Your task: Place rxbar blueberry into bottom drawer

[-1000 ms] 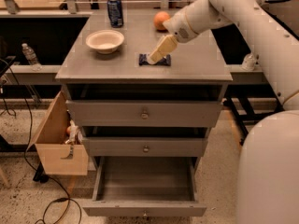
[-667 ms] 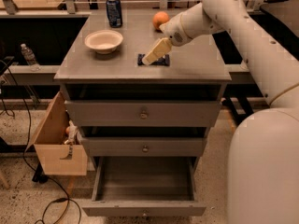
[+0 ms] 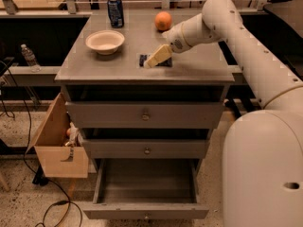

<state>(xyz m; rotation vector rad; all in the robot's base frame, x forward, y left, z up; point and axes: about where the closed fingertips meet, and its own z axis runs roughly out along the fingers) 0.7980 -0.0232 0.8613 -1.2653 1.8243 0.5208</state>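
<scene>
No readable text anywhere. Markings on blue soda can (image 3: 115,11), back left of cabinet top (image 3: 199,65), illegible. Lettering on rxbar blueberry (image 3: 168,62) illegible. Robot gripper (image 3: 151,61) directly over bar, mid-top.

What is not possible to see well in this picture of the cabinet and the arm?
- Snack bar: camera view, its middle is covered by the end effector, which sits over it on the cabinet top; whether it is gripped cannot be told.
- Bottom drawer: its knob lies at the picture's lower edge.
- Wooden box: contents too dim and small to name.
- Can: label blurred.
</scene>
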